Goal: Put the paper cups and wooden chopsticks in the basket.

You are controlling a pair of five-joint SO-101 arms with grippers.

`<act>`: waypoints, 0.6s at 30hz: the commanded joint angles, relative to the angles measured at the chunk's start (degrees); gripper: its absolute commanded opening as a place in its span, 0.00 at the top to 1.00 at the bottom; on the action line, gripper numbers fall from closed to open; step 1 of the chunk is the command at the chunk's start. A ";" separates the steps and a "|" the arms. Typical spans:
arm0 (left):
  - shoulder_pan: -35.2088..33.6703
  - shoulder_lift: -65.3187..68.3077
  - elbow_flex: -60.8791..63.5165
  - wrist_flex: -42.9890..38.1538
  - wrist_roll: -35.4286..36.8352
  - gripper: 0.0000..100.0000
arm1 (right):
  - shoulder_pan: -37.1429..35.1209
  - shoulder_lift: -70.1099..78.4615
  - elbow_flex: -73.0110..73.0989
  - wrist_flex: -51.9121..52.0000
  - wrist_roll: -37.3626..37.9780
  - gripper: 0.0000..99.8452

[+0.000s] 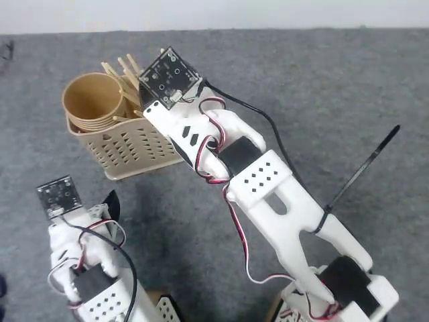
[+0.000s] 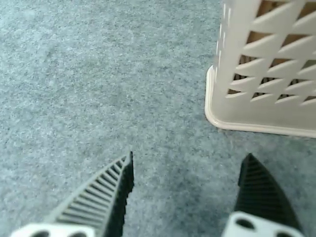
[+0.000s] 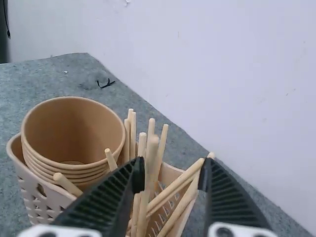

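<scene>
In the basket (image 1: 127, 151): the paper cups (image 3: 71, 133) sit nested in one stack at one end. The wooden chopsticks (image 3: 150, 143) stand bundled at the other end, leaning at different angles with their tips above the rim.
Basket: it stands on the grey tabletop (image 1: 335, 80), with the cups and sticks all inside it.
Right fingers (image 3: 111, 197): spread apart directly above the chopstick end of the basket. Several stick tips rise into the gap between them and one slanted stick lies close to a finger, but none looks pinched, so the grasp reads as released.
Left fingers (image 2: 106, 197): parted and holding nothing, low over bare tabletop just beside a lower corner of the basket and apart from its wall.
Step in hand: judging by how things lie, this is the end of the chopstick drop, and the task looks close to complete.
Next move: it calls for lifting the right fingers straight up with the gap kept wide, so that no stick is dragged out or the basket tipped.
</scene>
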 commanded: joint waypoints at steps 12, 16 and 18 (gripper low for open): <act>0.18 -0.44 -0.48 0.00 -0.53 0.68 | 10.33 -21.23 -2.99 19.03 1.14 0.83; 0.18 -0.44 -0.48 0.09 -0.53 0.68 | 13.14 -27.12 -3.87 28.62 6.15 0.83; 0.18 -0.44 -0.48 0.09 -0.53 0.68 | 13.14 -25.89 -4.04 30.81 6.24 0.83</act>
